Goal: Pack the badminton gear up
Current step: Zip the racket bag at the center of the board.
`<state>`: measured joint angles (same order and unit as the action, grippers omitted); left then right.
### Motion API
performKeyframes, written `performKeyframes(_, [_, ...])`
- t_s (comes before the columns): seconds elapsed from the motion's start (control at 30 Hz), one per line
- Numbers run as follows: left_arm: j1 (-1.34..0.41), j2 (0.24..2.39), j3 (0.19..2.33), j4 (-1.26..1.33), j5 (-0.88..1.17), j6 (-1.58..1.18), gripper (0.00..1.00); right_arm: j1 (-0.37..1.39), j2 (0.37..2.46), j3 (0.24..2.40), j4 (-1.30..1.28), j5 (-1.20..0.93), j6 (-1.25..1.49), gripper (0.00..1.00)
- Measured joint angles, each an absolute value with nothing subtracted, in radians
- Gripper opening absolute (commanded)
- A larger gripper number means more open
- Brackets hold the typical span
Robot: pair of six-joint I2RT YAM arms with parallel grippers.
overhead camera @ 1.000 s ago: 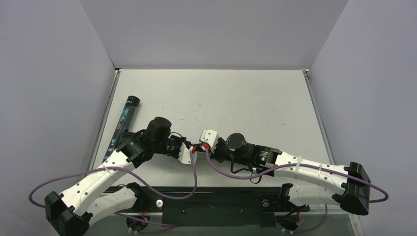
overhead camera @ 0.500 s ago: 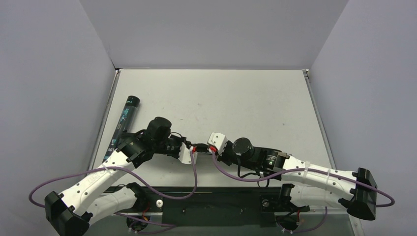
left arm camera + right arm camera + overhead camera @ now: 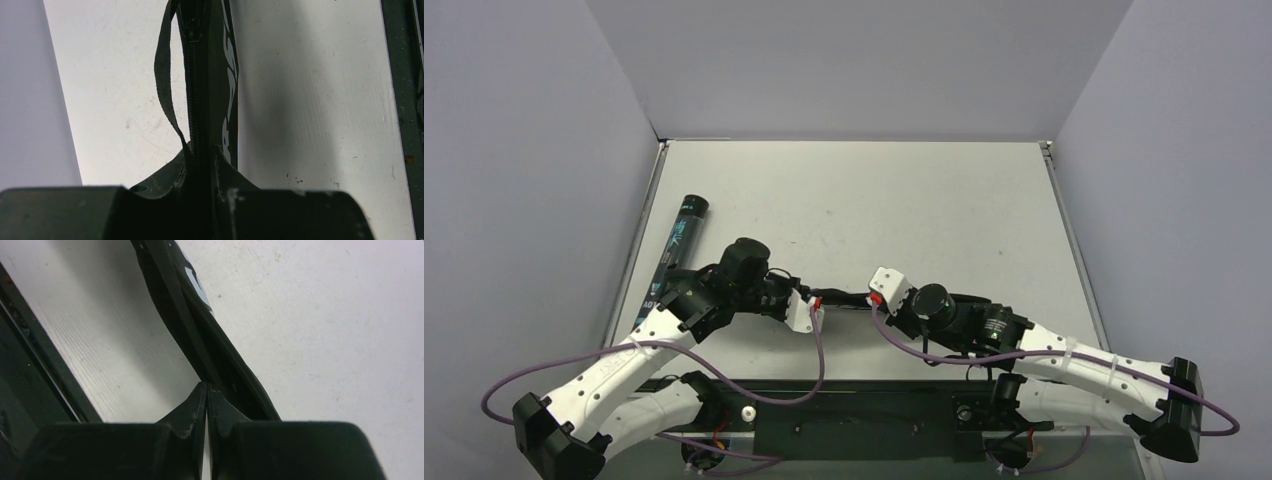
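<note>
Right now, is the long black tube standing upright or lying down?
Lying down. In the top view the tube rests lengthwise on the table along its left edge, with its teal print facing up.

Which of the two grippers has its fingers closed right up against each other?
The right gripper: its fingertips meet. The left gripper has the bag clamped between its own, keeping them apart.

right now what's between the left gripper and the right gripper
A narrow black stretch of the racket bag runs from the left gripper, which clamps it, to the right gripper. The top view shows it.
</note>
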<state>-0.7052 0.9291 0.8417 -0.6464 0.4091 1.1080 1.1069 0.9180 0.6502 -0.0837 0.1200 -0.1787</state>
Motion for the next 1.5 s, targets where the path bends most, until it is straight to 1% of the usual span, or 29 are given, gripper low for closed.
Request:
performKeyframes(0.23, [-0.705,0.918,0.838,-0.646,0.389,1.108,0.00,1.092,0.857,0.634,-0.142,0.165,-0.118,0.00])
performKeyframes(0.27, [-0.705,0.916,0.836,-0.646,0.388,1.108,0.00,1.092,0.855,0.632,-0.141,0.165,-0.110,0.13])
performKeyframes(0.3, [-0.705,0.916,0.834,-0.646,0.389,1.108,0.00,1.092,0.857,0.632,-0.139,0.164,-0.104,0.31])
performKeyframes(0.33, [-0.705,0.916,0.832,-0.646,0.389,1.108,0.00,1.092,0.863,0.632,-0.131,0.162,-0.094,0.39])
performKeyframes(0.37, [-0.705,0.916,0.831,-0.646,0.389,1.108,0.00,1.092,0.871,0.632,-0.122,0.159,-0.086,0.52])
performKeyframes(0.47, [-0.705,0.916,0.831,-0.646,0.389,1.108,0.00,1.093,0.922,0.633,-0.074,0.154,-0.079,0.73])
performKeyframes(0.5, [-0.705,0.916,0.831,-0.646,0.389,1.108,0.00,1.093,0.941,0.634,-0.057,0.152,-0.080,0.83])
performKeyframes(0.57, [-0.705,0.916,0.831,-0.646,0.389,1.107,0.00,1.093,0.969,0.637,-0.028,0.144,-0.088,0.88])
performKeyframes(0.63, [-0.705,0.916,0.831,-0.646,0.389,1.106,0.00,1.093,0.991,0.648,0.001,0.132,-0.103,0.89])
performKeyframes(0.93, [-0.705,0.911,0.818,-0.642,0.390,1.105,0.00,1.094,1.041,0.714,0.071,0.122,-0.194,0.92])
performKeyframes(0.97, [-0.705,0.910,0.817,-0.642,0.392,1.105,0.00,1.094,1.048,0.722,0.071,0.115,-0.205,0.92])
performKeyframes(1.03, [-0.705,0.910,0.815,-0.642,0.393,1.104,0.00,1.094,1.069,0.728,0.073,0.095,-0.220,0.86])
performKeyframes(1.07, [-0.705,0.910,0.815,-0.642,0.393,1.104,0.00,1.094,1.083,0.728,0.072,0.084,-0.227,0.80])
performKeyframes(1.1, [-0.705,0.910,0.815,-0.641,0.394,1.104,0.00,1.094,1.100,0.728,0.071,0.071,-0.231,0.76])
performKeyframes(1.13, [-0.705,0.910,0.815,-0.641,0.393,1.103,0.00,1.093,1.115,0.728,0.071,0.061,-0.234,0.64])
performKeyframes(1.17, [-0.705,0.910,0.815,-0.640,0.394,1.103,0.00,1.093,1.135,0.728,0.070,0.041,-0.234,0.54])
performKeyframes(1.2, [-0.705,0.910,0.815,-0.639,0.394,1.103,0.00,1.091,1.151,0.728,0.070,0.026,-0.234,0.33])
performKeyframes(1.27, [-0.705,0.908,0.815,-0.639,0.394,1.098,0.00,1.084,1.174,0.729,0.063,-0.005,-0.242,0.03])
performKeyframes(1.3, [-0.705,0.907,0.813,-0.639,0.394,1.095,0.00,1.079,1.181,0.730,0.056,-0.020,-0.241,0.00])
performKeyframes(1.4, [-0.706,0.897,0.799,-0.633,0.400,1.091,0.00,1.067,1.188,0.740,0.037,-0.056,-0.235,0.00])
performKeyframes(1.43, [-0.706,0.892,0.794,-0.631,0.402,1.088,0.02,1.066,1.188,0.745,0.029,-0.061,-0.235,0.00])
performKeyframes(1.47, [-0.705,0.888,0.791,-0.630,0.403,1.085,0.15,1.066,1.188,0.749,0.022,-0.067,-0.235,0.00])
performKeyframes(1.5, [-0.705,0.885,0.789,-0.628,0.406,1.081,0.23,1.066,1.188,0.753,0.017,-0.069,-0.235,0.00])
